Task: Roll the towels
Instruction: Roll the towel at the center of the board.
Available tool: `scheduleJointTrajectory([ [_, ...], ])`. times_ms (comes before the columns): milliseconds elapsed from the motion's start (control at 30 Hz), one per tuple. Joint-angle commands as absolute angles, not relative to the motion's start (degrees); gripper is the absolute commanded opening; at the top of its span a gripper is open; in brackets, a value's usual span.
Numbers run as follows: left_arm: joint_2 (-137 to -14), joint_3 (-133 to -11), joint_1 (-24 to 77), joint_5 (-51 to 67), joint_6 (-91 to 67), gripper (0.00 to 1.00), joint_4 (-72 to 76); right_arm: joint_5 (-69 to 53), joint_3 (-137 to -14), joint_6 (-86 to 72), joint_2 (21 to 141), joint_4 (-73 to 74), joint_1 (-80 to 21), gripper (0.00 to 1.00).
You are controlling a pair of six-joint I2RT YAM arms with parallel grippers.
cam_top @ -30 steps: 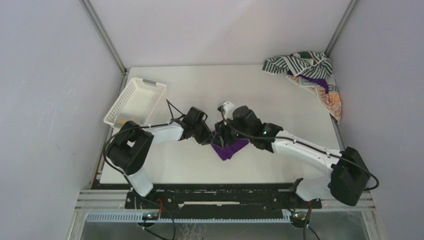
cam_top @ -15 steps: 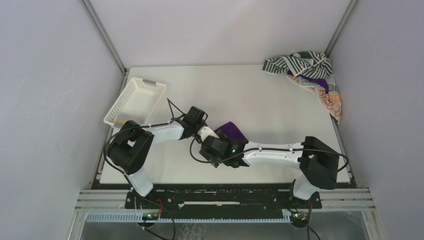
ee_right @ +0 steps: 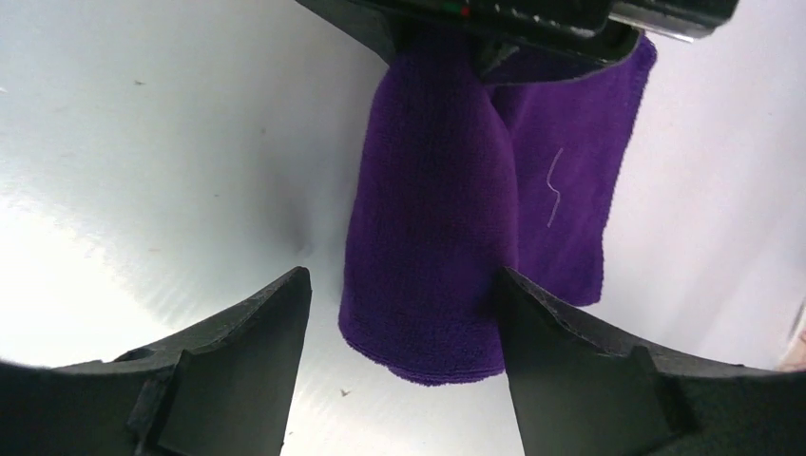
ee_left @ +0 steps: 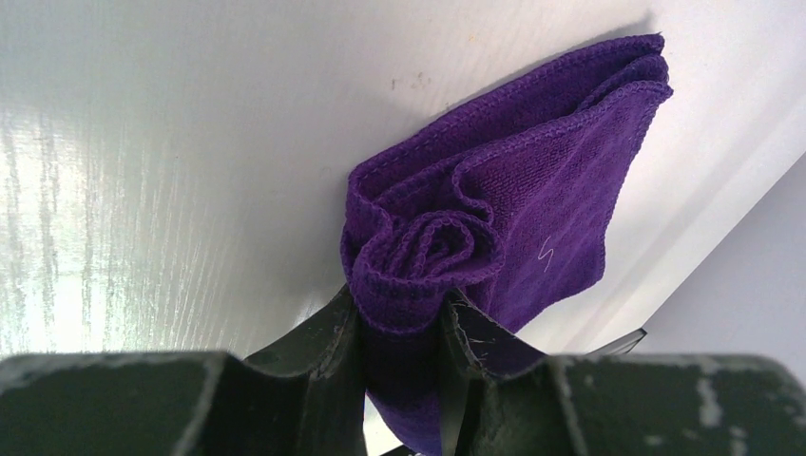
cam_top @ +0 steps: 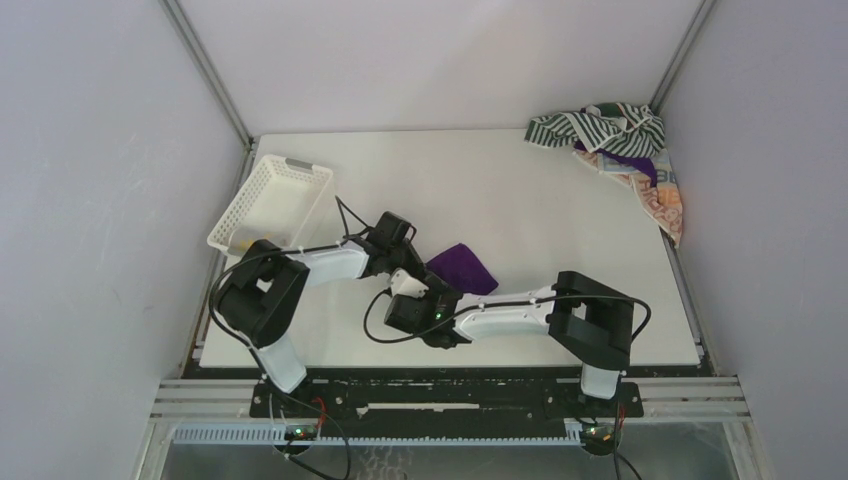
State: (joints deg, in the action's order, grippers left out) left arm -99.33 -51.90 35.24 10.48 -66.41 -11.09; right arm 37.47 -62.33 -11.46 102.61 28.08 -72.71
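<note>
Our right fingers [ee_right: 238, 361] stand spread, one on each side of the free end of the purple towel [ee_right: 428, 247], and bare table shows between one finger and the cloth, so the right gripper [ee_right: 404, 294] grips nothing. We see the towel partly rolled, lying on the table [cam_top: 500, 190] to the right of the white basket [cam_top: 312, 205] and nearer the arm bases than it. At the towel's other end, the left gripper [ee_left: 399, 323] is clamped on the coiled cloth, its fingers [ee_left: 318, 351] pressing into the spiral from both sides. Well apart from the basket, to its right and farther back, the green-and-white striped towel [cam_top: 590, 128] lies crumpled, touching the orange patterned towel [cam_top: 662, 205].
</note>
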Motion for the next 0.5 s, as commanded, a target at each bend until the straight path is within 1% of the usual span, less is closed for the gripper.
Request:
scheduleJointTrajectory([
  [0,-102.21,-51.57,35.68,9.35,-64.28,0.24,-16.81,44.40,-64.34,-14.10,102.52,30.66,-73.39,0.70],
  [267,-102.21,-51.25,35.68,9.38,-64.42,0.24,-16.52,44.49,-64.60,-14.02,103.36,30.43,-73.48,0.70],
  [467,-102.44,-51.47,35.68,9.65,-64.50,0.24,-16.44,42.29,-65.24,-13.79,104.99,30.80,-73.68,0.67],
])
